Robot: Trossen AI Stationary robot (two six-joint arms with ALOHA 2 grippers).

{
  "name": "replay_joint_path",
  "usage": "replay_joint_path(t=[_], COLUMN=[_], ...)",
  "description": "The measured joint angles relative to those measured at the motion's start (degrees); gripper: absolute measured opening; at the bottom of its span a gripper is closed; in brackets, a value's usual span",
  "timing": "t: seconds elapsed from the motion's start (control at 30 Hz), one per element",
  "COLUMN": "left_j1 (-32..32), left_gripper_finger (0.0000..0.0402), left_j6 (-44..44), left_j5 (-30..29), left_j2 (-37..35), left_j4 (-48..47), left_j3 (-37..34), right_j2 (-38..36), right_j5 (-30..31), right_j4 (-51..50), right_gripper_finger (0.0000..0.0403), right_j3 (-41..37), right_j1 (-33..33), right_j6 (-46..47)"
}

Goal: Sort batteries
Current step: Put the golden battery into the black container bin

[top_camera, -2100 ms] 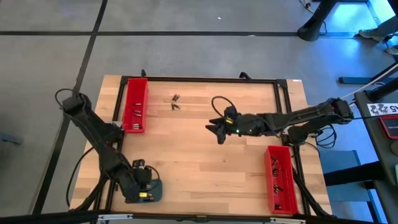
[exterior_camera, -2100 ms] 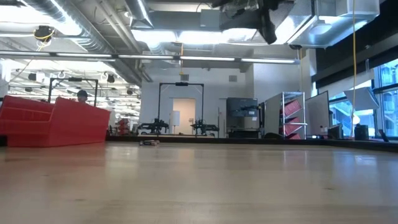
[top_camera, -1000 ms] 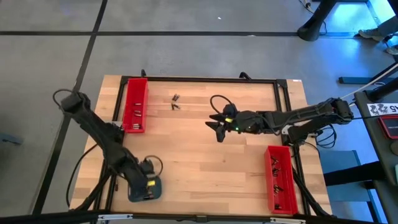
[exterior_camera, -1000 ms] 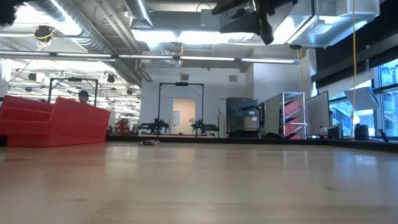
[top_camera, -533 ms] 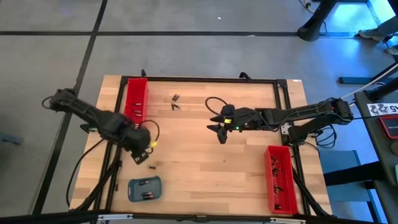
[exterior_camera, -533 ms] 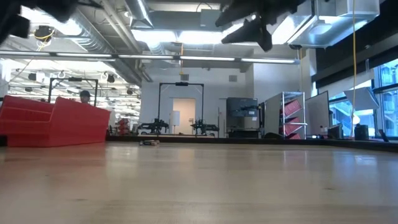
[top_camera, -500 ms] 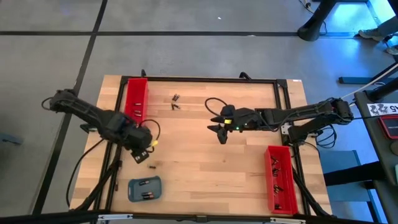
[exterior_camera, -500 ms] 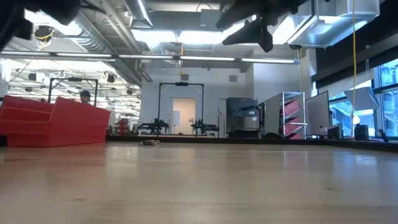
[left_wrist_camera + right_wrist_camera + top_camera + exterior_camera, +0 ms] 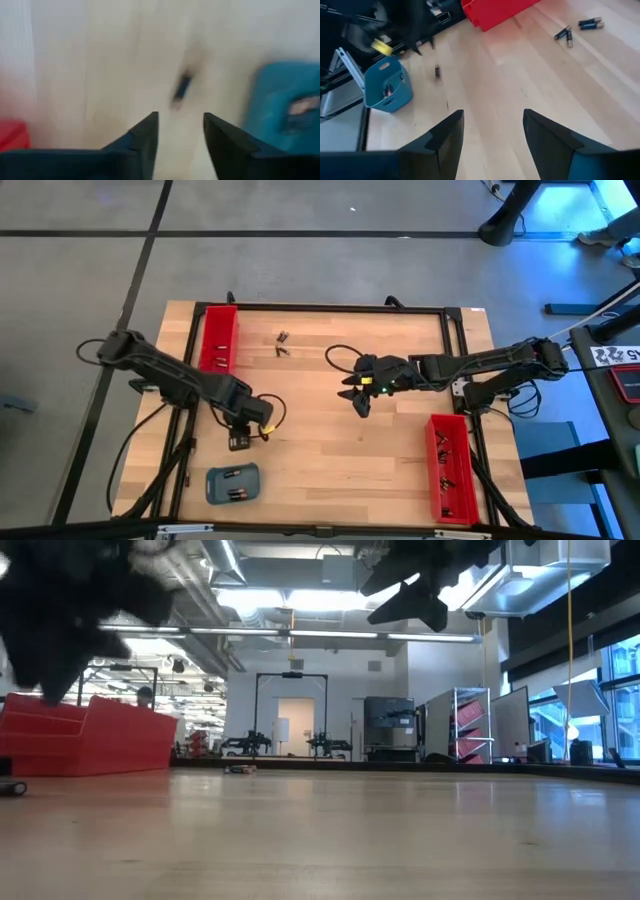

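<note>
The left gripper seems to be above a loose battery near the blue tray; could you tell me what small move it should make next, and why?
Probably lower straight down. The left gripper is open, and the single battery lies bare on the wood ahead of its fingers, apart from the blue tray. Nothing is held yet.

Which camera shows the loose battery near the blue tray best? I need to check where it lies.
The right wrist view: the battery lies sharp on bare wood beside the blue tray. The left wrist view blurs it. The high view hides it under the left claw. The low view shows it tiny.
</note>
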Motion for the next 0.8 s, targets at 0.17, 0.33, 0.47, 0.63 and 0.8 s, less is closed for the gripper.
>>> replay_joint_path(t=[0.17,0.33,0.47,0.63,0.8], left_j1=[-0.02,-1.63,-4.43,-7.91,-10.69], left_gripper_finger=[0.0223,0.0243,0.0228,0.0212,0.0202], left_j6=[-0.52,3.84,8.17,8.97,8.37], left_j5=[-0.11,-0.89,-4.68,-10.28,-12.46], left_j2=[0.50,0.50,0.48,0.39,0.03], left_j4=[0.37,10.30,18.94,24.92,27.13], left_j3=[-6.90,-11.92,-14.58,-18.61,-21.69], right_j2=[0.01,0.02,0.02,0.02,0.02], right_j5=[-1.14,-1.15,-1.22,-1.61,-1.72], right_j4=[-0.27,-1.08,-1.09,-1.08,-1.03], right_gripper_finger=[0.0205,0.0205,0.0205,0.0205,0.0205], right_j3=[0.00,0.00,0.00,0.00,0.00], right_j1=[0.00,0.00,0.00,0.04,0.04], right_j6=[1.96,3.70,6.18,9.59,12.30])
